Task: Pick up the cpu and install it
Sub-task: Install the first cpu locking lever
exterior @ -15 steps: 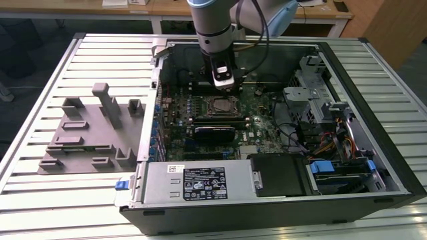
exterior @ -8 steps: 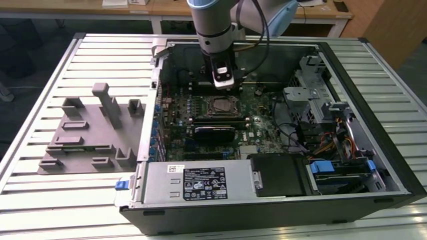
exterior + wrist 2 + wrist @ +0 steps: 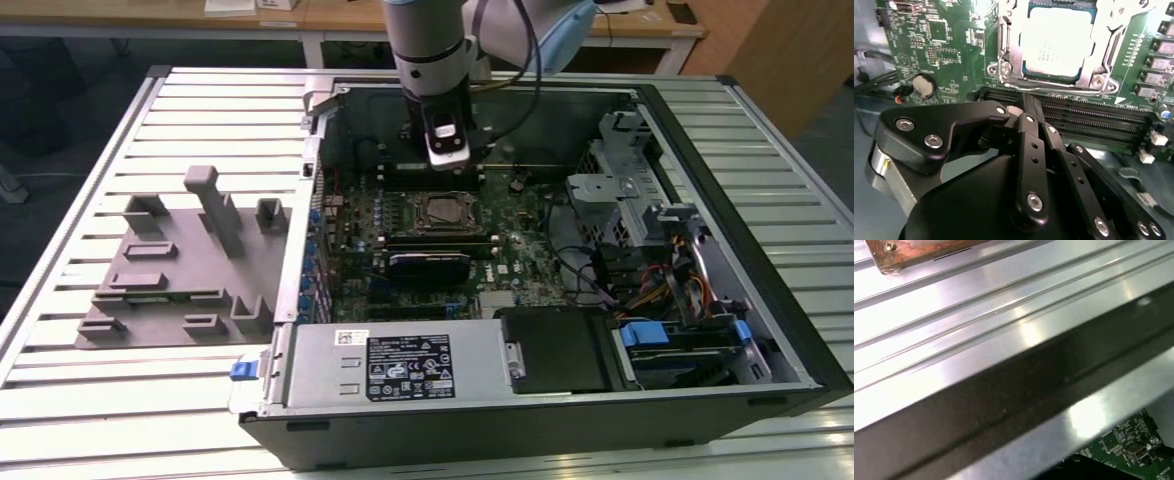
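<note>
The cpu [image 3: 1054, 42], a pale silver square chip, lies flat inside the open metal socket frame [image 3: 1004, 50] on the green motherboard. In the exterior view the cpu [image 3: 442, 211] sits in the middle of the board inside the open computer case [image 3: 747, 300]. My gripper [image 3: 450, 168] hangs just behind the socket, towards the case's back wall. The second wrist view has my black gripper [image 3: 1023, 106] with its fingers drawn together and nothing between them, a short way above the memory slots [image 3: 1094, 120] beside the socket.
A grey fixture [image 3: 174, 270] with upright blocks lies on the ribbed metal table at the exterior view's left. The power supply [image 3: 400, 365], drive cage and cables [image 3: 641, 270] crowd the case's front and right. The first wrist view shows the table's ribs [image 3: 979, 300] and the case wall [image 3: 1004, 405].
</note>
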### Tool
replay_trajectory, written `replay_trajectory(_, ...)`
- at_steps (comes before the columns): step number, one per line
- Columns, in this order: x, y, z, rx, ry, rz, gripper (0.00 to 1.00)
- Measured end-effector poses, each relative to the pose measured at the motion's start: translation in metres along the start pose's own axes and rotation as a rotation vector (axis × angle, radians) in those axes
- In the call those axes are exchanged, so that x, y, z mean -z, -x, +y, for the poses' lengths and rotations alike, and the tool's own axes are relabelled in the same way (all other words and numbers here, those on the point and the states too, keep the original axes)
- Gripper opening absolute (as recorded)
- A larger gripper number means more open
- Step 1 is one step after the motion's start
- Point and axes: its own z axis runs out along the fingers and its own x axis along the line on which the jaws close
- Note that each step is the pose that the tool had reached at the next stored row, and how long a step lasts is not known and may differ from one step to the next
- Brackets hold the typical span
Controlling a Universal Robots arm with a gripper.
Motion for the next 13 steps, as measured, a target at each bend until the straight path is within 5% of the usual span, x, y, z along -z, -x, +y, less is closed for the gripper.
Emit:
replay_trajectory(9,0.0058,0.0010,0.0010,-0.002,-0.0005,-0.0005,0.11)
replay_trajectory(13,0.0057,0.0013,0.0003,-0.001,-0.0092,-0.0017,0.11)
